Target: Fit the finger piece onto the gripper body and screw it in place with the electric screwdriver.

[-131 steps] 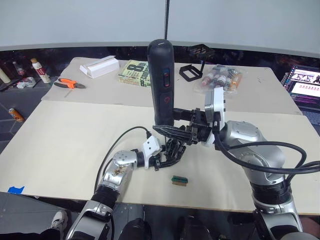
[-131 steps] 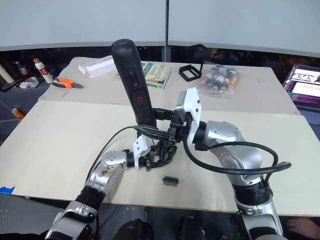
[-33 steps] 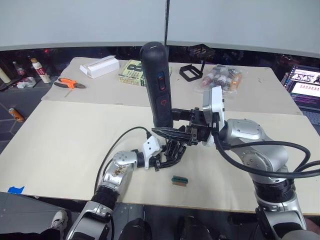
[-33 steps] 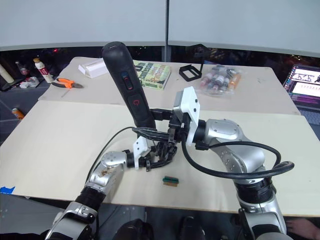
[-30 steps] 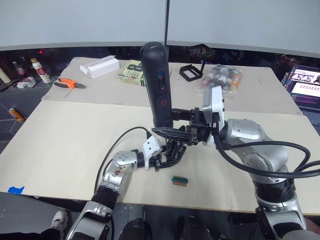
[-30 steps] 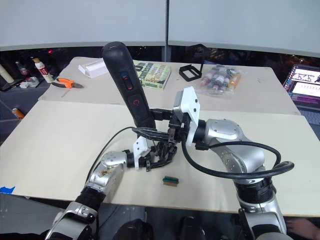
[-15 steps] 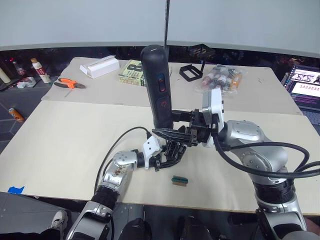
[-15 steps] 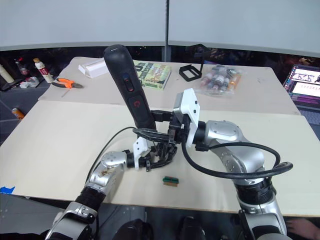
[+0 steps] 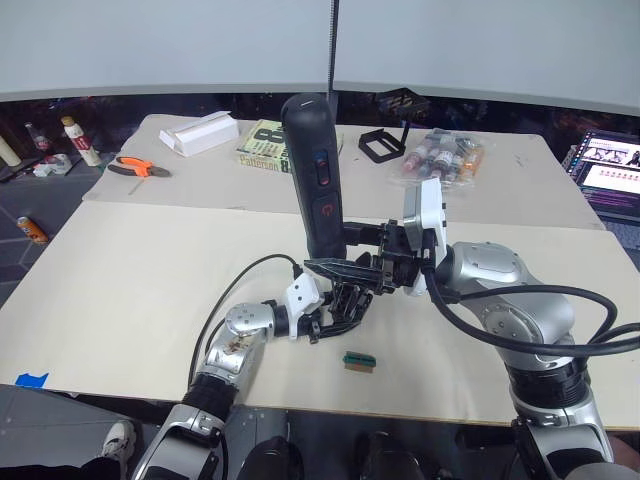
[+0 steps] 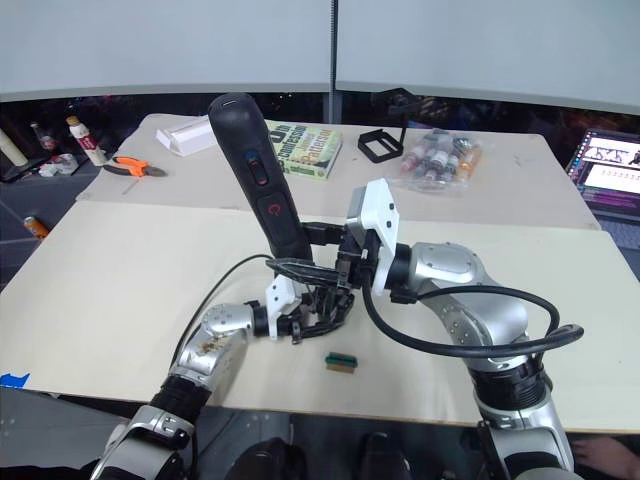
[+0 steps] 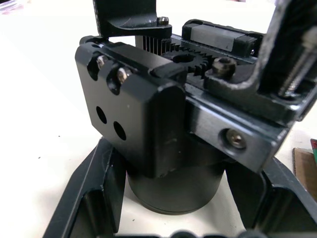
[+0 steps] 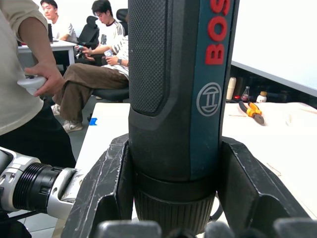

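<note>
Screwdriver (image 9: 315, 172) now leaning slightly more over gripper body (image 9: 345, 300).

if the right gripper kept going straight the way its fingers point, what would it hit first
The right gripper, shut on the electric screwdriver, points toward the robot's left, just above the gripper body held by the left gripper. Beyond the screwdriver, the way over the table looks free, though depth is unclear.

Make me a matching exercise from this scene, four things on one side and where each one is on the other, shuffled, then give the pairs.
Things:
1. electric screwdriver
2. gripper body
3. small green block
4. orange pliers

Places:
A. far left of the back table
B. upright in the right gripper
C. lying loose near the front edge
D. between the left gripper's fingers

Pairs: 1-B, 2-D, 3-C, 4-A
</note>
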